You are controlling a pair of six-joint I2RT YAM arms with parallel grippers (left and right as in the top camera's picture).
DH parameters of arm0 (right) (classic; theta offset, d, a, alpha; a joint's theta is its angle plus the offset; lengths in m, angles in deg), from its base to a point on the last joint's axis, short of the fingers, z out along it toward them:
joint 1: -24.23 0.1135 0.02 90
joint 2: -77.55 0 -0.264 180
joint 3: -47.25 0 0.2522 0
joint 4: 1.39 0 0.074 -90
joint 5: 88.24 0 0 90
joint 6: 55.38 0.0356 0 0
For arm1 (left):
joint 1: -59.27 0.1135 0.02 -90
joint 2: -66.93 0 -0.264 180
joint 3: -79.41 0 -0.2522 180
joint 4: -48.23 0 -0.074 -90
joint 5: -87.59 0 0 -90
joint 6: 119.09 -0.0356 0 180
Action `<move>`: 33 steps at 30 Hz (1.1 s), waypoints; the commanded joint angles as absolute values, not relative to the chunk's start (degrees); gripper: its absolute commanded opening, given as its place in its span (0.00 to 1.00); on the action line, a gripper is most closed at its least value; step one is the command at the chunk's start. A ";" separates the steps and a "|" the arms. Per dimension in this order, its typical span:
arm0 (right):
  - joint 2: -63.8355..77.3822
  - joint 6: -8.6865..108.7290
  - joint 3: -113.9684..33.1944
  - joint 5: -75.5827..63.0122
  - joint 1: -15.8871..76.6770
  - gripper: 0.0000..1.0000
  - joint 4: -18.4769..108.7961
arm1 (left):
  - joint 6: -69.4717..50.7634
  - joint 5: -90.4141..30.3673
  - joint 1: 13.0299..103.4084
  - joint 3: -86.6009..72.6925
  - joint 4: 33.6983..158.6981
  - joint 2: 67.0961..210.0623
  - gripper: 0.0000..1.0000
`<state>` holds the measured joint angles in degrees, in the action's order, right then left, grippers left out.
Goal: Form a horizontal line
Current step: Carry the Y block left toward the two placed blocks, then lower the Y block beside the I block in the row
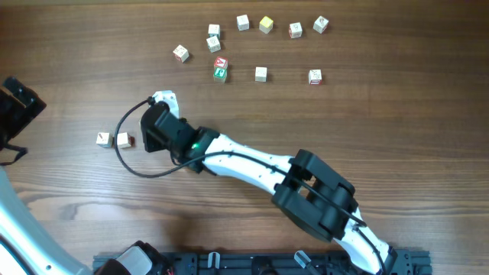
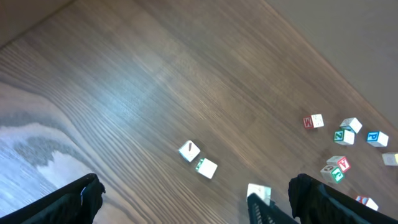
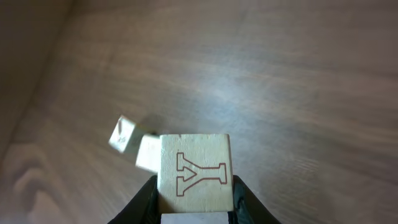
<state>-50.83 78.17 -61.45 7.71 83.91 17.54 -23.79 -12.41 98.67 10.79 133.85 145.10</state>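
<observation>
My right gripper (image 1: 163, 99) is shut on a whitish cube with a red outlined "Y" (image 3: 196, 171), held over the left part of the table. Two whitish cubes (image 1: 104, 139) (image 1: 123, 140) lie side by side on the table to its lower left, apart from it. They also show in the right wrist view (image 3: 122, 134) (image 3: 148, 152) and in the left wrist view (image 2: 189, 150) (image 2: 206, 167). No bar of about four touching cubes with a red "A" shows. My left gripper (image 2: 199, 208) is open and empty, at the left table edge (image 1: 17, 107).
Several loose letter cubes lie scattered at the back, among them one at the left (image 1: 180, 53), a yellowish one (image 1: 265, 24), a red-faced (image 1: 221, 63) and green-faced (image 1: 220, 73) pair, and one at the right (image 1: 315, 76). The right arm (image 1: 252, 164) stretches across the table's middle.
</observation>
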 commanded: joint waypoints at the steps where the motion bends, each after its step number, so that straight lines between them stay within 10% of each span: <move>1: -51.60 78.22 -61.53 17.29 85.18 0.05 17.30 | -22.20 -13.54 98.88 11.80 135.55 145.10 1.00; 33: -59.60 100.97 -64.33 16.24 87.56 0.05 13.48 | -22.22 -18.24 98.88 11.80 138.81 145.10 1.00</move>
<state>-56.95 92.47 -62.56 15.95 86.51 14.53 -22.57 -17.35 98.67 10.79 138.76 145.10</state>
